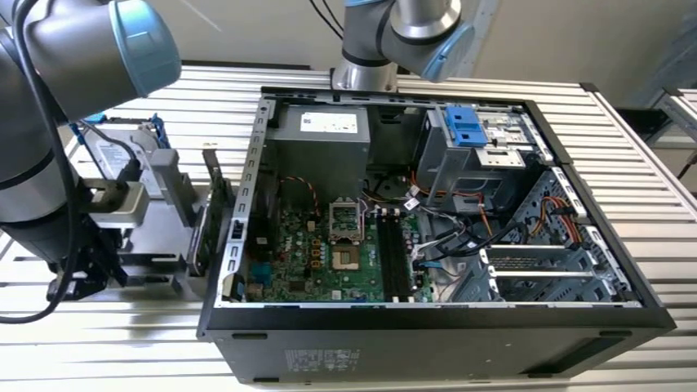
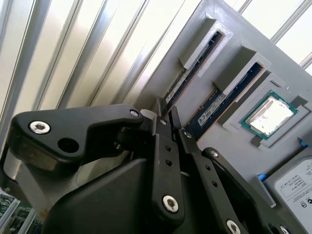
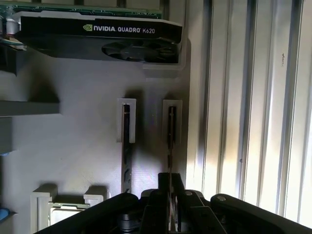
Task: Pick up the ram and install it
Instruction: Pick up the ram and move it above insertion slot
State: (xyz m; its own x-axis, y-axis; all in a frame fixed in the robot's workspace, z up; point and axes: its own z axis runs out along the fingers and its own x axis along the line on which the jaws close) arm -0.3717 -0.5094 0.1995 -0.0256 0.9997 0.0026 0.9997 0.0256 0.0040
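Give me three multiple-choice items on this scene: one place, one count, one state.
1. In the exterior view, where does the gray holder stand relative to the computer case?
A. inside it
B. on the exterior view's right of it
C. on the exterior view's left of it

2. How many ram sticks sit in the holder?
A. one
B. two
C. four

3. The case is:
A. open on its upper side
B. closed all round
C. turned upside down

Answers:
1 C: the holder stands outside the case wall, on the slatted table.
2 B: the first wrist view shows two, each in its own slot.
3 A: the motherboard lies exposed.
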